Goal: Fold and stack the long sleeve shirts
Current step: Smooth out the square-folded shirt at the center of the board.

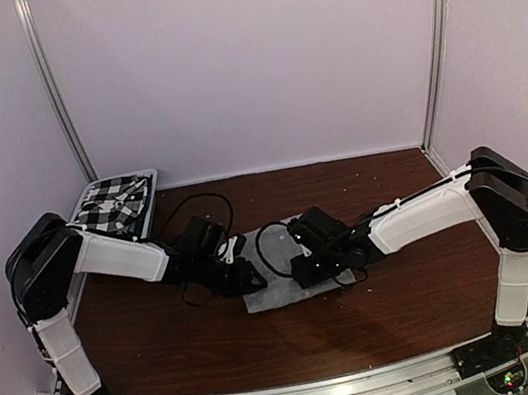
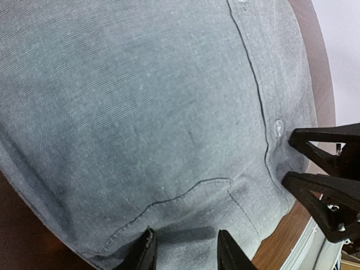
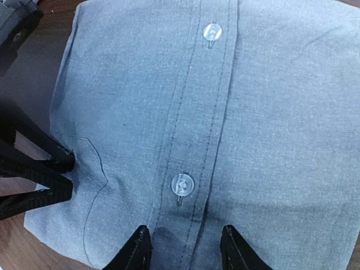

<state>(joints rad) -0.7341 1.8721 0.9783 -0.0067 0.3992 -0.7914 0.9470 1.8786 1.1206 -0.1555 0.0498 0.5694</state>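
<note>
Top external view: left end effector and right end effector, jaws apart, rest on the folded grey shirt. Folding seems done, so fetch the checked shirt, upper left.

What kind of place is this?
Probably a robotics lab test cell: plain pale walls with metal corner posts, a dark wooden table, and two robot arms bolted to a metal rail.

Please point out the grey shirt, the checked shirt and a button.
grey shirt (image 3: pixel 281 140): right wrist view, plain front cloth.
checked shirt (image 1: pixel 113 200): top view, its middle.
button (image 3: pixel 182 184): right wrist view, its centre.
</note>
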